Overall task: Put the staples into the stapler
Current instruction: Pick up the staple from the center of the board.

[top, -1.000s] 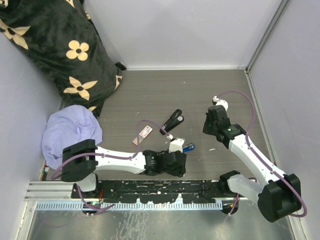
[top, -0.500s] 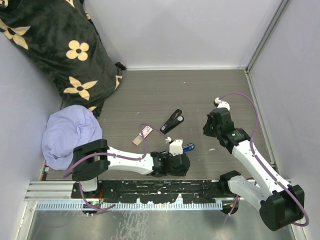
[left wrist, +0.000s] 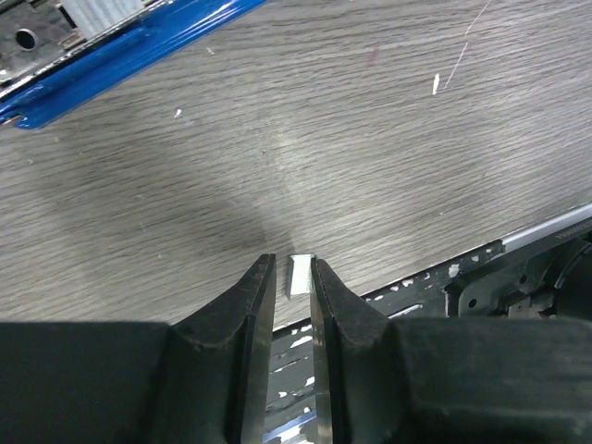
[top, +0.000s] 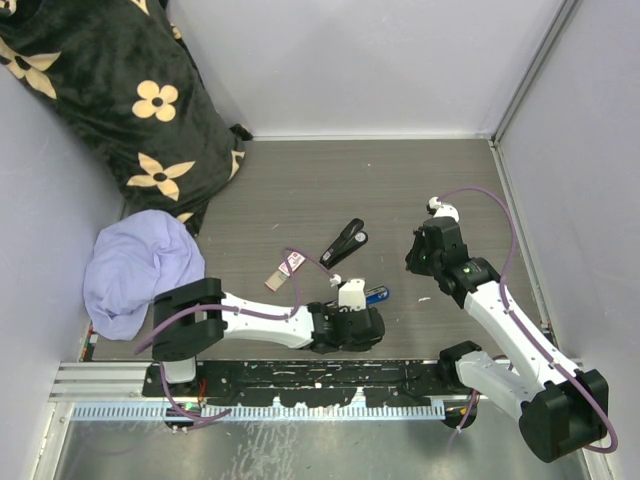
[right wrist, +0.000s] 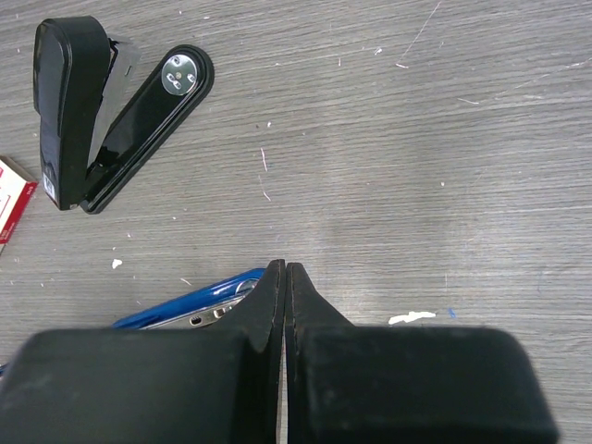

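The staples box (top: 290, 265), white with a red label, lies left of the black stapler (top: 345, 242), which is hinged open; the box also shows at the left edge of the right wrist view (right wrist: 9, 199), beside the black stapler (right wrist: 111, 102). A blue stapler (top: 376, 295) lies nearer the front edge. My left gripper (top: 372, 328) is low by that edge, just in front of the blue stapler (left wrist: 120, 55). Its jaws (left wrist: 293, 261) stand narrowly open around a small silvery strip (left wrist: 298, 276), which touches the right finger. My right gripper (right wrist: 285, 268) is shut and empty, above the blue stapler (right wrist: 185, 305).
A black flowered cushion (top: 110, 90) and a lilac cloth (top: 140, 265) fill the back left. Grey walls close in the table on three sides. The metal rail (left wrist: 546, 227) at the near edge runs just in front of my left fingers. White specks dot the wood.
My left gripper has come down a little in front of the blue stapler, and its jaws have narrowed around the strip. The right arm shifted only slightly.
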Tool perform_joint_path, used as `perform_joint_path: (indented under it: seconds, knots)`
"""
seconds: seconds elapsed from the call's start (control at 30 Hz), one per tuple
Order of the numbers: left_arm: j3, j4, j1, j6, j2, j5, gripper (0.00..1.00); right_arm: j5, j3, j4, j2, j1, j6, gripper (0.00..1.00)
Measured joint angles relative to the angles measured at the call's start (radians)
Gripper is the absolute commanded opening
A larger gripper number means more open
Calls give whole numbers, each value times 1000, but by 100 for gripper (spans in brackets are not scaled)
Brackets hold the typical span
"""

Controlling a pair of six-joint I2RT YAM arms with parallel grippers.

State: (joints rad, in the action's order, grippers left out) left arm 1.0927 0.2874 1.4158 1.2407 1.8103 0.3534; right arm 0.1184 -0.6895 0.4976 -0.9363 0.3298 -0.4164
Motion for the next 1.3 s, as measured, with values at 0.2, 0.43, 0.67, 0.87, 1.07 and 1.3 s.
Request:
perform_joint_path:
  seconds: [0.2,0.43,0.67,0.87,1.07,1.3]
  knots:
    - [44,22,1,-6,27,-10,19,0,2,0,0,0,0,0]
    - [80,58,4,-11,51,-17,16,0,3,-1,0,0,0,0]
    - [86,105,11,-3,52,-16,16,0,4,-2,0,0,0,0]
    - [137,135,19,-3,85,-17,15,0,4,-3,0,0,0,0]
    - [156,163,19,-2,102,-18,13,0,4,-3,3,0,0,0]
    - [171,190,19,1,112,-18,9,-1,5,-4,19,0,0,0]
